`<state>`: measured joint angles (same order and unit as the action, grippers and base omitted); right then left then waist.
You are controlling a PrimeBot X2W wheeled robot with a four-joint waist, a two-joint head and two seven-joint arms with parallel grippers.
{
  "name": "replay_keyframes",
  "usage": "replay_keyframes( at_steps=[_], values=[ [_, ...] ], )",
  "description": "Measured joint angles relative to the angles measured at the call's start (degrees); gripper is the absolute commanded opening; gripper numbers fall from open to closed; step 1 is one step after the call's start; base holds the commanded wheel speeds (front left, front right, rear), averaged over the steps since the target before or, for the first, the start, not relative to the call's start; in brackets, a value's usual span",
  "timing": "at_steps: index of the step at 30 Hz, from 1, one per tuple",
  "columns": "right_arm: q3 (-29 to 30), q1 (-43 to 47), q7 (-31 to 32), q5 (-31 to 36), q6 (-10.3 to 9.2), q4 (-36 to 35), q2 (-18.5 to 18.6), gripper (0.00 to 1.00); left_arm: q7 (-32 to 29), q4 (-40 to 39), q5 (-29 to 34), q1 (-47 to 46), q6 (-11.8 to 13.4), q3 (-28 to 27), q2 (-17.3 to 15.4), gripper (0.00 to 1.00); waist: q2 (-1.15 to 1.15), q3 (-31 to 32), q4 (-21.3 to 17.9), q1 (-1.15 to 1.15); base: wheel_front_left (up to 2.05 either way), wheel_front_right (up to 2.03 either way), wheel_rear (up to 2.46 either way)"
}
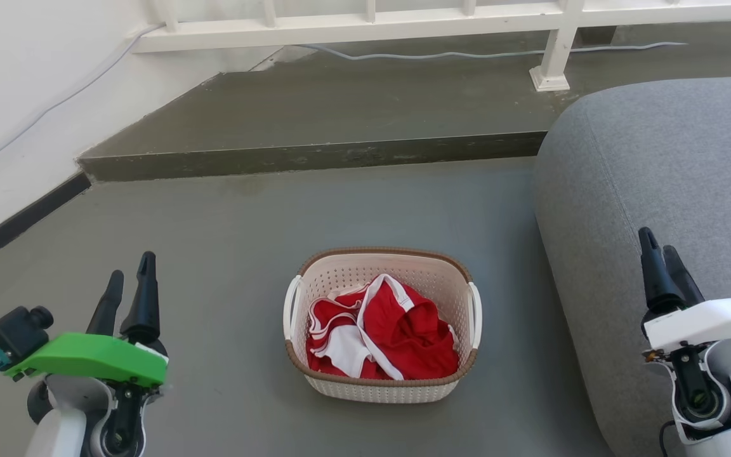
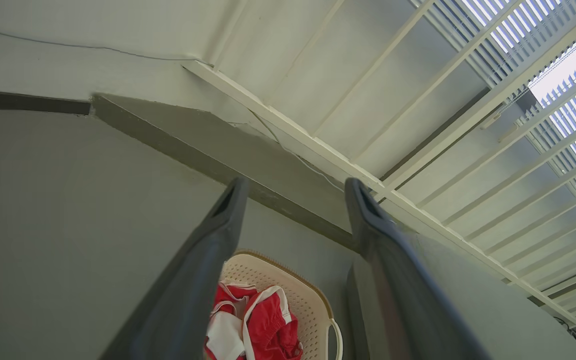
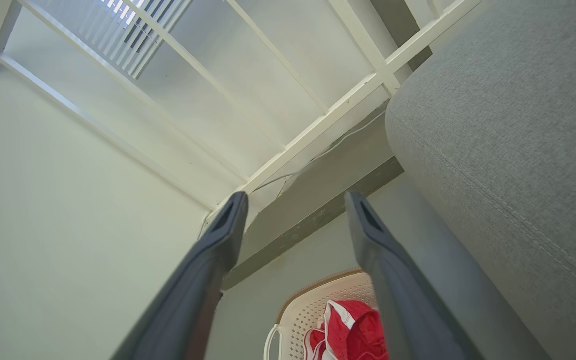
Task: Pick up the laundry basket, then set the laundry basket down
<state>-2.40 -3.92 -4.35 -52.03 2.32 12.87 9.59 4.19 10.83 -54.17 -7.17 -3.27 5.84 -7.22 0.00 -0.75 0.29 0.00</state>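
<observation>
Laundry basket (image 1: 381, 388) holding red-and-white clothes (image 1: 391, 336) sits on the grey floor (image 1: 213, 254) between the left gripper (image 1: 131, 266) and right gripper (image 1: 657, 242), both empty, fingers spread apart.

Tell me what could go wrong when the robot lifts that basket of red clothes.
1. The right end effector is close to the grey sofa, so reaching the laundry basket's right handle may brush it.
2. If the left end effector grips unevenly, the basket could tilt and spill the red and white clothes.

- Place: a home living area, as indicated by the items listed.
- Grey upholstered sofa (image 1: 657, 190), right.
- Laundry basket (image 1: 378, 388) filled with red clothes (image 1: 403, 336), set on the floor (image 1: 213, 254).
- White railing (image 1: 403, 22), far.
</observation>
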Motion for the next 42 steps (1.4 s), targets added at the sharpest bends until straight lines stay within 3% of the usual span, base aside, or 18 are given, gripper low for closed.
replay_keyframes(
  at_steps=[16, 42],
  values=[
    [-5.4, 0.1, -3.3, 14.5, -2.60, 0.4, 1.3, 1.00, 3.5, -0.6, 16.6, 0.1, 2.9, 6.5, -0.9, 1.00, 0.00, 0.4, 0.1, 0.00, 0.00, 0.00, 0.00],
    [-9.5, 1.0, -8.5, 31.7, -5.64, 2.4, 1.7, 1.00, 8.7, 1.9, 34.8, 0.4, 5.4, 13.5, -0.9, 1.00, 0.00, 0.5, -0.1, 0.00, 0.00, 0.00, 0.00]
  ],
)
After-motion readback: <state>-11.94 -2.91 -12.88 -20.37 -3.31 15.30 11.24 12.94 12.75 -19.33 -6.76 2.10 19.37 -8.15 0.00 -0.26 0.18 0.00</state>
